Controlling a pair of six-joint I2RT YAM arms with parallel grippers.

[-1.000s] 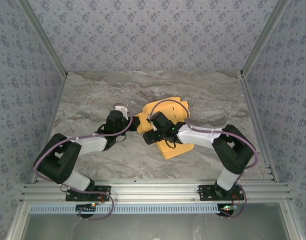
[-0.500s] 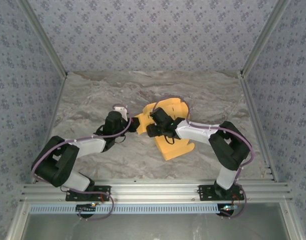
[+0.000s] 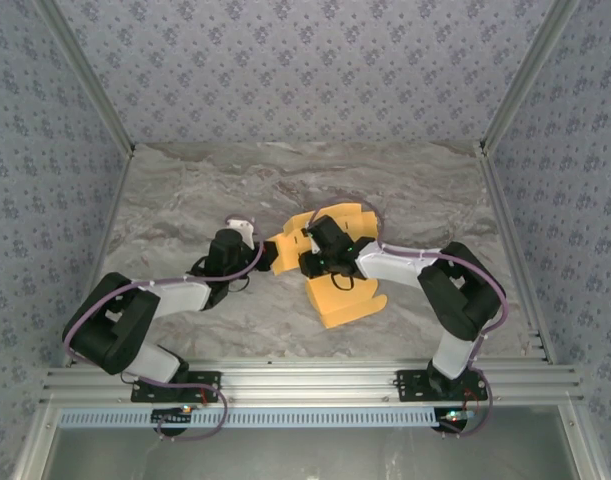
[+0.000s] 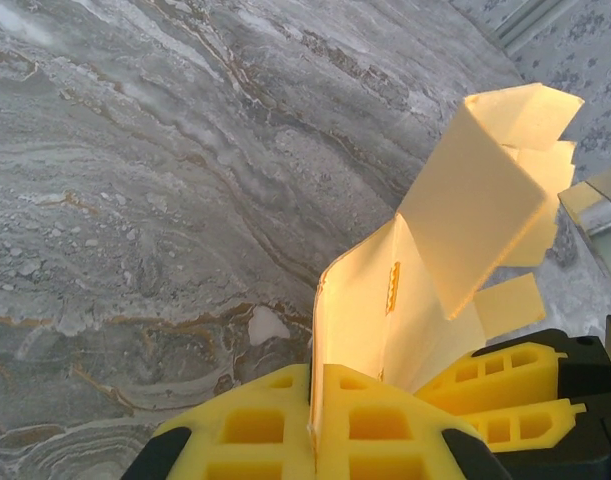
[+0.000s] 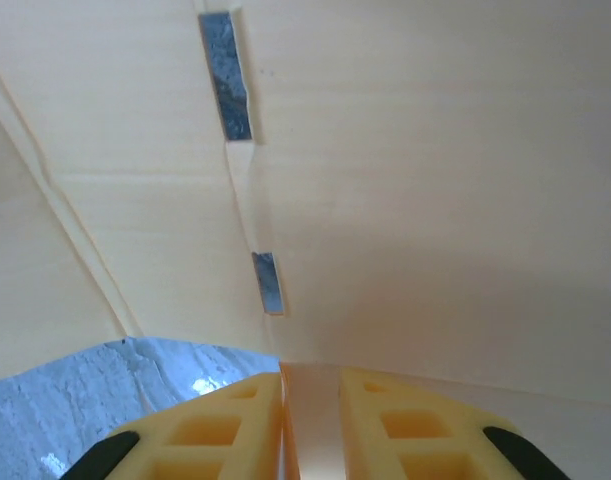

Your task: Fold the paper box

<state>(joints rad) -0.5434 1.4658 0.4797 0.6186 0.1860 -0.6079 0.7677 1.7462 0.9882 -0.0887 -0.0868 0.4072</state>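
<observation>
Firmly in left jaws and right jaws: paper box (image 3: 345, 305), thin creased slotted yellow cardboard.

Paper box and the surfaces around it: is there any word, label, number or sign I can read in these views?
None can be read.
The paper box is plain yellow-orange card, showing slots and creases but no print.
The table has marble veining and no lettering.
The walls carry a repeating floral pattern, not text.
</observation>
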